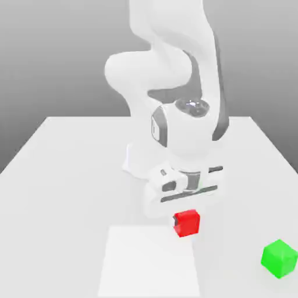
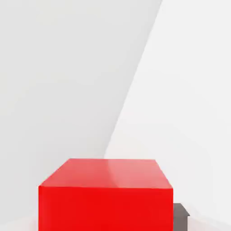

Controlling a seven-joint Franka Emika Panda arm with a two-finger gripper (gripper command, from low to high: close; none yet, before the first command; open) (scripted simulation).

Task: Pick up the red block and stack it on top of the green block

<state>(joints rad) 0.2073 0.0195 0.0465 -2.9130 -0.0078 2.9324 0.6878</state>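
Note:
The red block (image 1: 187,223) sits low at the table, near the middle front, directly under my hand. My gripper (image 1: 185,212) reaches down onto it and is shut on it. In the hand view the red block (image 2: 106,194) looms very close, with a dark fingertip (image 2: 180,217) pressed against one of its sides. The green block (image 1: 279,258) rests on the table by itself at the exterior view's front right, well apart from the red one.
A paler rectangular patch (image 1: 148,262) marks the white table (image 1: 58,174) at the front, its corner beside the red block. The arm's base (image 1: 142,160) stands behind the hand.

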